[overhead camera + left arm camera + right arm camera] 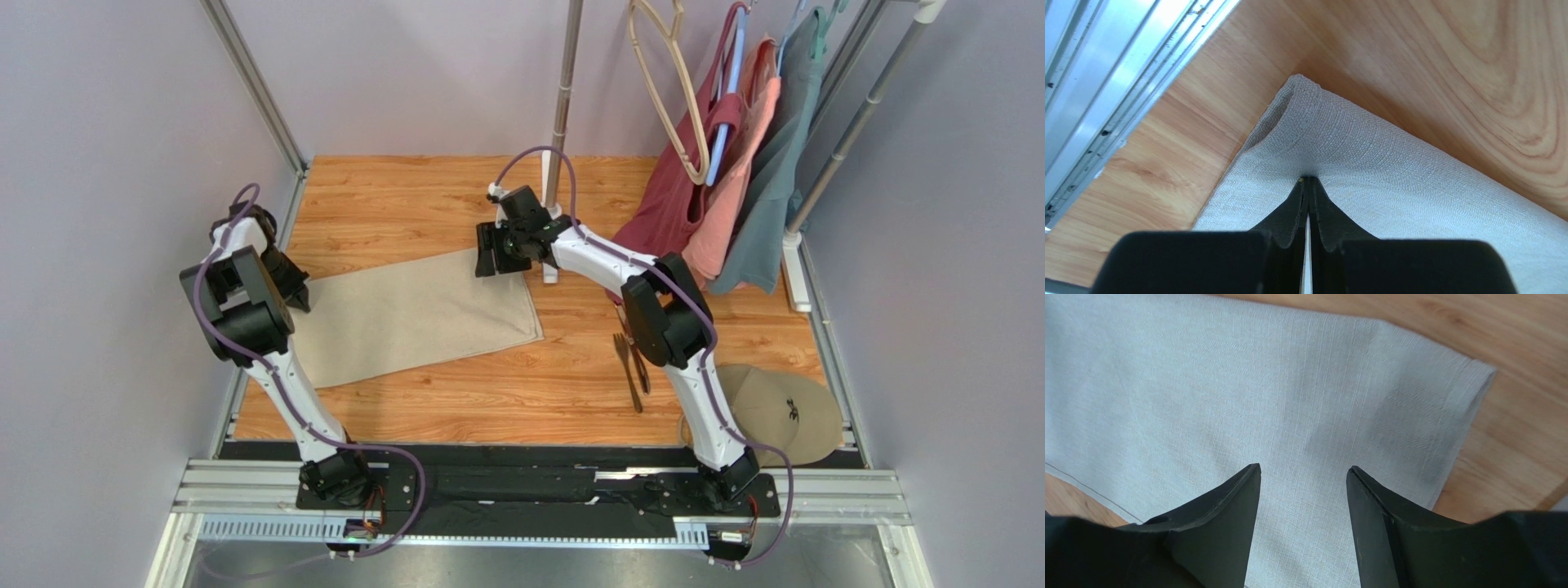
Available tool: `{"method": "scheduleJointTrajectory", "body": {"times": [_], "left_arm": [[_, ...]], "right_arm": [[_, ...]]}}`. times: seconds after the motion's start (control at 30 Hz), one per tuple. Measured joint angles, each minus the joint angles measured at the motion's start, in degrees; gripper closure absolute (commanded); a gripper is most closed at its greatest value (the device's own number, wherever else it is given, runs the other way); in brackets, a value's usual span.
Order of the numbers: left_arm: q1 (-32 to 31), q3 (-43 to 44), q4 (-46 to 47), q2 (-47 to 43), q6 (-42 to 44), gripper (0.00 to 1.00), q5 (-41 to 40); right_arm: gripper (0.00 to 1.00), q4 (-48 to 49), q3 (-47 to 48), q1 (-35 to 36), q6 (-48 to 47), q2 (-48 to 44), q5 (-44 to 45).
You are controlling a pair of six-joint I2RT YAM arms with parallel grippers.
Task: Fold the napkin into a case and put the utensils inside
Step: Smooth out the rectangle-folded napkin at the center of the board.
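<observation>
Lying flat on the wooden tabletop [552,392], the soft beige-tan square cloth napkin [417,319] is pinched at its rolled corner by the left gripper [1308,184], whose fingers are pressed together, apparently so that a fold can be drawn. The right gripper [1303,471] is held spread just above the opposite end.

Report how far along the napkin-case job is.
Done: beige cloth napkin looks folded once, a doubled edge showing. In hand: left gripper pinches its corner; right gripper hovers open over the other end. Left: further folds, then loading the dark metal utensils, lying on the wooden table.
</observation>
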Motion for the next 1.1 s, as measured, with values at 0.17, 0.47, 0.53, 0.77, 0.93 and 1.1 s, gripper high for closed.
{"method": "scheduleJointTrajectory", "body": {"times": [0.17,0.47,0.53,0.77,0.93,1.1], "left_arm": [[0.24,-0.33,0.13,-0.11,0.96,0.81,-0.15],[-1.20,-4.94,2.38,-7.30,0.55,0.81,4.46],[-0.85,-4.90,4.15,-9.05,0.15,0.83,5.09],[1.92,-1.73,7.34,-6.49,-1.27,0.88,9.11],[2.67,-1.22,7.32,-2.82,-1.51,0.88,8.66],[2.60,3.91,5.66,1.90,-1.25,0.87,6.23]], "right_arm": [[0.54,-0.55,-0.42,1.70,-0.96,0.00,0.57],[0.67,-1.14,-3.76,-3.30,-0.42,0.04,1.49],[0.67,-0.81,-3.96,-4.46,0.09,0.04,0.98],[0.68,-0.24,-4.02,-4.57,1.14,0.04,-0.13],[0.68,-0.11,-4.07,-3.93,1.49,0.04,-0.90],[0.68,-0.02,-4.31,-3.80,1.49,0.04,-0.92]]}}
